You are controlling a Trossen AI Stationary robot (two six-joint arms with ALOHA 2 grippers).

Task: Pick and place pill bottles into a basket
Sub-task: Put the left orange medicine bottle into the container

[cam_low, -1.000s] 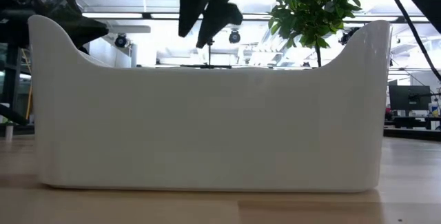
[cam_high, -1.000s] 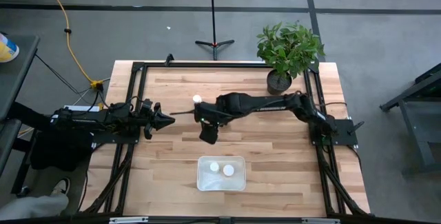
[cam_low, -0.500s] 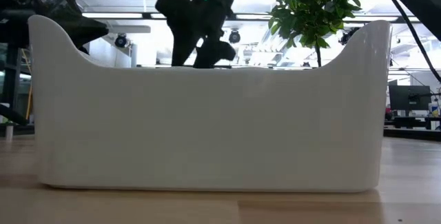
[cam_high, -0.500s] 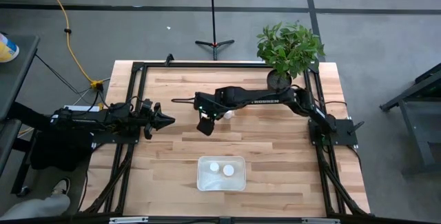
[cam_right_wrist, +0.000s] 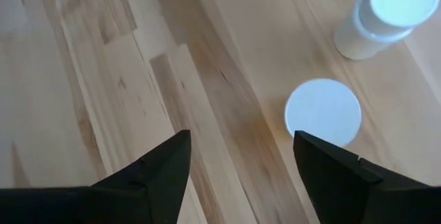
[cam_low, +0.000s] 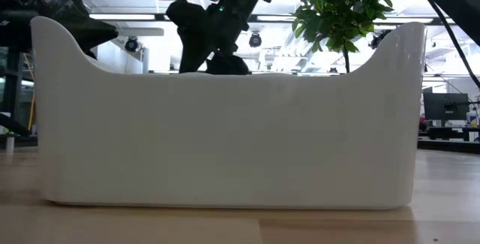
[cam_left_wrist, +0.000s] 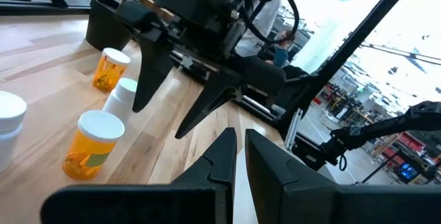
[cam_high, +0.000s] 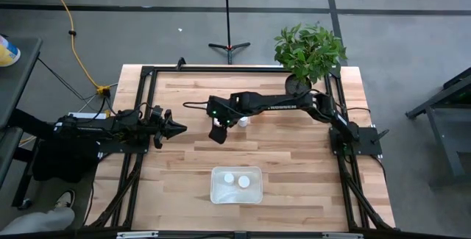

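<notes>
My right gripper (cam_high: 218, 132) is open and empty, pointing down over the middle of the table. In the right wrist view (cam_right_wrist: 241, 165) a white bottle cap (cam_right_wrist: 322, 112) stands just beside one finger, clear of it, and a second bottle (cam_right_wrist: 389, 14) stands farther off. The left wrist view shows amber pill bottles with white caps (cam_left_wrist: 93, 145) (cam_left_wrist: 110, 69) standing upright on the wood beside the right gripper (cam_left_wrist: 158, 122). One bottle (cam_high: 243, 121) shows by the right arm. The white basket (cam_high: 254, 195) at the near middle holds two bottles (cam_high: 229, 178) (cam_high: 243, 182). My left gripper (cam_high: 176, 128) is shut, waiting at the left.
A black pot with a green plant (cam_high: 298, 86) stands at the table's far right corner. In the low view the basket's wall (cam_low: 225, 139) hides the table behind it, with the right gripper (cam_low: 206, 60) showing above its rim. Bare wood lies between the basket and the grippers.
My right gripper has gone toward the table's far edge and slightly left, and has come down toward the bottles; it stays open. The arm now covers a bottle that showed on the far side of it a second ago.
</notes>
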